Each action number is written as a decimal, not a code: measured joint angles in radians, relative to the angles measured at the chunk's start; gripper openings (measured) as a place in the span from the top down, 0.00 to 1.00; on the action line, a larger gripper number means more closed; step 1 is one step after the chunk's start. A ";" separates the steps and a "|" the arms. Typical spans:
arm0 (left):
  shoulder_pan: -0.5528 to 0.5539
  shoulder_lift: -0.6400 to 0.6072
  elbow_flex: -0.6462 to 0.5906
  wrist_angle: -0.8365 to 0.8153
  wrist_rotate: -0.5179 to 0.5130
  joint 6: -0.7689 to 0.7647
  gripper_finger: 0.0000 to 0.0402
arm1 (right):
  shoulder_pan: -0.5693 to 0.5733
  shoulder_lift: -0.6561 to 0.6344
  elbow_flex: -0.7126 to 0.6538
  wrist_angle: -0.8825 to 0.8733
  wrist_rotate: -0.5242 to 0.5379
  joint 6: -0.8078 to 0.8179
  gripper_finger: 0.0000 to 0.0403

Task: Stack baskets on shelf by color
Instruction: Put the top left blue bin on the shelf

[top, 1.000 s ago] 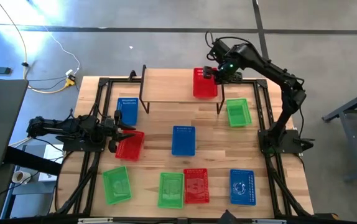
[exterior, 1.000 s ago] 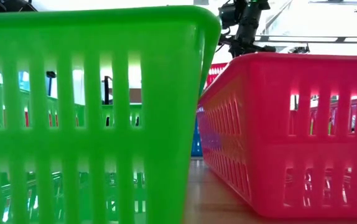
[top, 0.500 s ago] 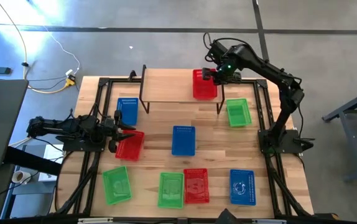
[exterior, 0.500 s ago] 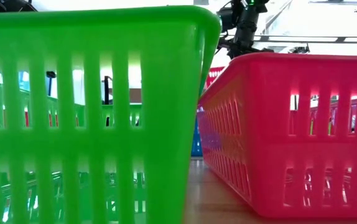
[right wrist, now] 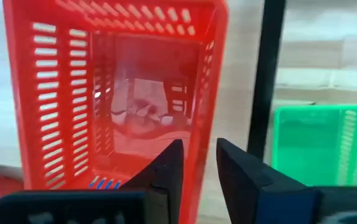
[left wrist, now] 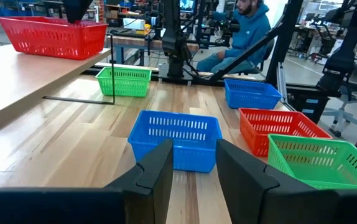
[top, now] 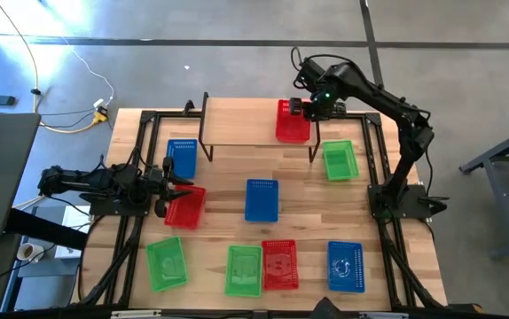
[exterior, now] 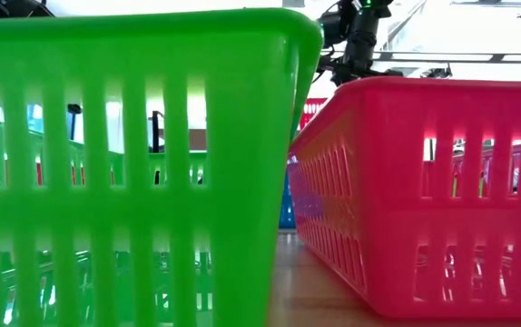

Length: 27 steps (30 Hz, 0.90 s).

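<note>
The right claw (right wrist: 194, 165) stands part open astride the near rim of the red basket (top: 292, 120), its grip gone. That basket sits on the shelf (top: 237, 120) at its right end, so the placing looks done; next comes a clean lift away. A second ago this claw was clamped on the rim. The left claw (left wrist: 191, 165) waits half open, empty, well above the table (top: 308, 190) near a blue basket (left wrist: 175, 137).
</note>
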 joint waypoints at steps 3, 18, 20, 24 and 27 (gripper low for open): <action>0.000 0.000 0.000 0.000 0.000 0.000 0.72 | -0.001 -0.009 0.000 0.000 0.040 -0.014 0.79; 0.000 0.000 0.000 0.015 -0.010 0.000 0.72 | 0.000 -0.021 0.044 -0.041 0.104 -0.096 0.78; 0.000 0.000 0.000 0.023 -0.035 0.000 0.72 | 0.008 -0.021 0.083 -0.081 0.136 -0.116 0.78; 0.000 0.004 0.021 0.017 -0.142 0.008 0.72 | 0.050 -0.021 0.173 -0.132 0.203 -0.159 0.78; 0.000 0.017 0.051 0.013 -0.209 0.024 0.72 | 0.091 -0.021 0.241 -0.161 0.241 -0.194 0.78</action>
